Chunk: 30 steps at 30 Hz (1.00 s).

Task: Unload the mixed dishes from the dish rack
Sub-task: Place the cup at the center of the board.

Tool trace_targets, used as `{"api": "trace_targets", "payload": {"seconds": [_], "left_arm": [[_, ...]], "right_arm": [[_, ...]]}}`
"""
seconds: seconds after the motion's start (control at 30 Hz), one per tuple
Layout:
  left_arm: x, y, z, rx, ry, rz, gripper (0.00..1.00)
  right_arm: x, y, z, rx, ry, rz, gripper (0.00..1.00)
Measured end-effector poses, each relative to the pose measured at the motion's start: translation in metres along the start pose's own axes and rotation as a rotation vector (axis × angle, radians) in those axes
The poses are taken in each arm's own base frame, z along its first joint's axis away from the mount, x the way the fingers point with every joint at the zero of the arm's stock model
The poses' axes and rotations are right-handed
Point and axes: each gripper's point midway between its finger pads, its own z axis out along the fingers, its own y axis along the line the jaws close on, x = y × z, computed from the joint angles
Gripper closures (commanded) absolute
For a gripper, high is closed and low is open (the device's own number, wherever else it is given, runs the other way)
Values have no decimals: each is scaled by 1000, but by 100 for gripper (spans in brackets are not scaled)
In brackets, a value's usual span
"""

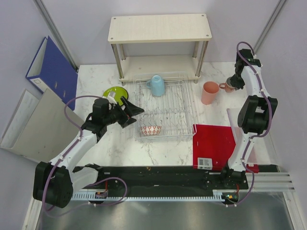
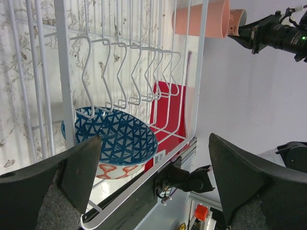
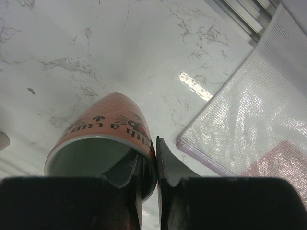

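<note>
The silver wire dish rack (image 1: 188, 108) sits mid-table. A light blue cup (image 1: 157, 85) stands at its back, and a patterned red-white and blue bowl (image 1: 150, 130) lies in its front left corner. My left gripper (image 1: 135, 116) hovers wide open at the rack's left edge, holding nothing. In its wrist view the bowl (image 2: 110, 139) lies just ahead of the left gripper (image 2: 153, 143), behind the rack wires (image 2: 196, 96). A lime-green plate (image 1: 114, 93) lies left of the rack and a tall pink cup (image 1: 209, 92) stands to its right. My right gripper (image 3: 156, 158) is shut on the terracotta mug's (image 3: 103, 129) rim, beside the pink cup.
A beige two-tier wooden shelf (image 1: 158, 28) stands behind the rack. A blue binder (image 1: 53, 69) and a grey folder (image 1: 43, 124) lean at the left. A red flat board (image 1: 213, 143) and a clear mesh pouch (image 3: 249, 115) lie at the right front.
</note>
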Motion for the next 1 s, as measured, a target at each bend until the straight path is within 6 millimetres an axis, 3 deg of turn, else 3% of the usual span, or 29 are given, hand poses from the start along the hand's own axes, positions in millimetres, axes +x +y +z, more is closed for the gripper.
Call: {"api": "trace_targets", "payload": {"seconds": [0.13, 0.47, 0.6, 0.67, 0.7, 0.77, 0.9, 1.0], "left_arm": [[0, 1, 0, -2, 1, 5, 1], [4, 10, 3, -33, 20, -6, 1], [5, 12, 5, -36, 26, -8, 1], [5, 12, 7, -34, 32, -8, 1], [6, 12, 8, -32, 35, -7, 1], [6, 12, 9, -29, 39, -7, 1], [6, 11, 10, -26, 45, -8, 1], [6, 11, 10, -25, 46, -8, 1]], "right_arm": [[1, 0, 3, 4, 4, -16, 100], [38, -1, 49, 46, 108, -64, 100], [38, 2, 52, 29, 105, -64, 98], [38, 2, 53, 27, 104, -65, 90], [38, 3, 53, 24, 105, -65, 77], [38, 3, 53, 18, 104, -66, 58], [44, 9, 59, -17, 115, -56, 44], [49, 11, 59, -31, 132, -59, 40]]}}
